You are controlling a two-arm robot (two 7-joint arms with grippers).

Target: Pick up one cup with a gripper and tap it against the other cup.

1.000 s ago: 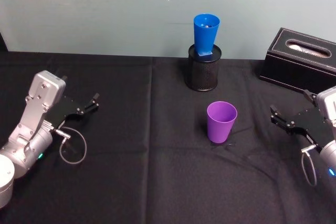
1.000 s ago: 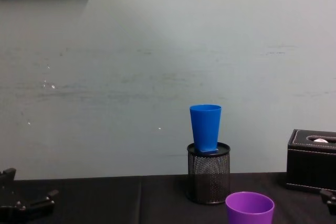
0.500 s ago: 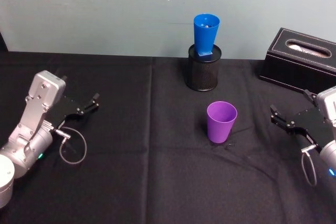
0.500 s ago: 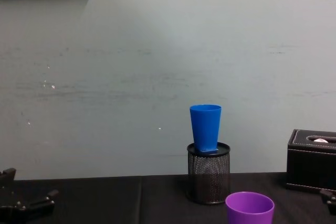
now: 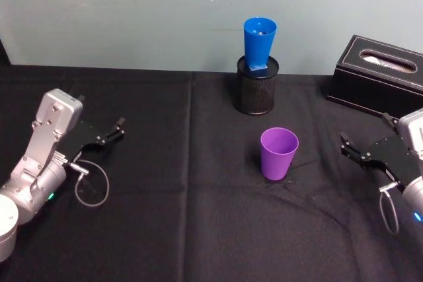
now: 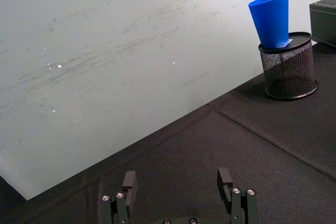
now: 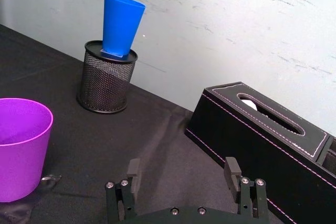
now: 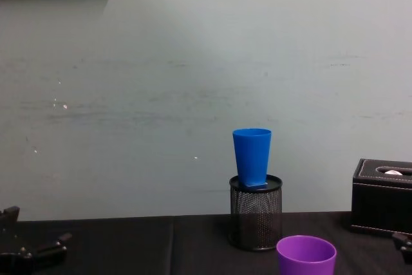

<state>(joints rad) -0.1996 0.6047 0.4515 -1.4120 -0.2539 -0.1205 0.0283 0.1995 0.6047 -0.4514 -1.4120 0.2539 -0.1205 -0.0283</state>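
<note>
You are risking a topple: the blue cup (image 5: 259, 43) is perching on the mesh pen holder (image 5: 257, 86) near the table's (image 5: 198, 229) back edge, so a hard tap could be knocking it off. The purple cup (image 5: 278, 153), smooth, tapered and wide-rimmed, is standing upright right of centre. Your right gripper (image 5: 345, 146) is sitting spread open and empty by the right edge, and the left gripper (image 5: 117, 129) is idling open by the left edge.

Scuffed pale wall (image 8: 193, 62), black tablecloth (image 5: 185, 216)

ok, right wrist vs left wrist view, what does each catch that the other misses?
Right wrist: purple tumbler standing on the black tablecloth, open right hand. Left wrist: open left hand. Shared: blue tumbler standing on the black mesh pen holder, black tissue box (just a corner in the left wrist view), tablecloth, pale wall.
</note>
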